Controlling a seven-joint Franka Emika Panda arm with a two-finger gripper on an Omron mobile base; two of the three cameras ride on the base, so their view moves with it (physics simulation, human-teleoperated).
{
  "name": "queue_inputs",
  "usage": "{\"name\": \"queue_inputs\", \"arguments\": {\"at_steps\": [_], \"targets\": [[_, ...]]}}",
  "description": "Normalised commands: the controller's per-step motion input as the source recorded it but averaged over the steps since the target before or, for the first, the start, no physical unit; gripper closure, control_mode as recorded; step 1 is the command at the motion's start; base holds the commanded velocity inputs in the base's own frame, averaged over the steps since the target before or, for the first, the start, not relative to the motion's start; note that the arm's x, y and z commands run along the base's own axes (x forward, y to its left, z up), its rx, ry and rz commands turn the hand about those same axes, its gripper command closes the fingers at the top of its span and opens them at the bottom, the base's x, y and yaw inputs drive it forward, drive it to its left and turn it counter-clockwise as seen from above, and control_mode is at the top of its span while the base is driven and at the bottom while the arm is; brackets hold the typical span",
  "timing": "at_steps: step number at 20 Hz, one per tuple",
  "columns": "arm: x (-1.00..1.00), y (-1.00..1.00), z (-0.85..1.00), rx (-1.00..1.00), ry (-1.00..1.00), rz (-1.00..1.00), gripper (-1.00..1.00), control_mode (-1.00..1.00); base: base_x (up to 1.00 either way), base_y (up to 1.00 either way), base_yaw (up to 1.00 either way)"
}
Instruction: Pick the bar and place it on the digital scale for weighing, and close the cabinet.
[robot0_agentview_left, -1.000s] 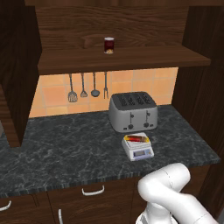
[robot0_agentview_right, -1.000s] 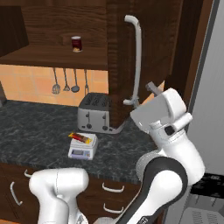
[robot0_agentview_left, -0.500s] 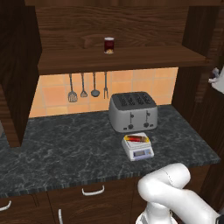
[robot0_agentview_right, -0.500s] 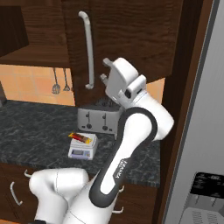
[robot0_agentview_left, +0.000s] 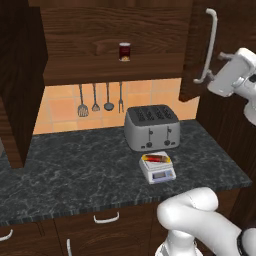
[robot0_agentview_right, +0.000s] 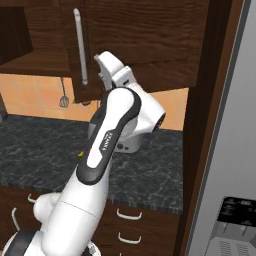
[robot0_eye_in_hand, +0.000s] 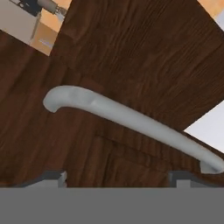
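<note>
Because the bar is already lying flat on the weighing plate of the digital scale, on the counter just in front of the toaster, the weighing part of the task is being judged as done and the cabinet is what remains. Its right door is being shown swung part of the way across the opening, with the shelf and the dark red jar left exposed beside it, so the door is being judged as not yet shut. The gripper is being held up close against the door face, near the lower end of the long silver handle, presumably so that the panel can be pushed home. In the hand view the two fingers are being seen set wide apart at the bottom edge, with bare wood between them and the handle lying just ahead; nothing is being gripped. The arm is being stretched high toward the door for that reason. The left door is being left open at the far side.
</note>
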Motion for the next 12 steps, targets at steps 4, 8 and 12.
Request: {"name": "queue_inputs", "arguments": {"at_steps": [4, 8, 12], "targets": [[1.00, 1.00, -0.14, -0.15, 0.02, -0.31, -1.00, -1.00, 0.00, 0.00, 0.00], [1.00, 0.89, -0.10, -0.08, 0.01, -0.31, -1.00, -1.00, 0.00, 0.00, 0.00], [1.00, 0.34, -0.06, -0.03, 0.00, -0.16, -1.00, -1.00, 0.00, 0.00, 0.00]]}}
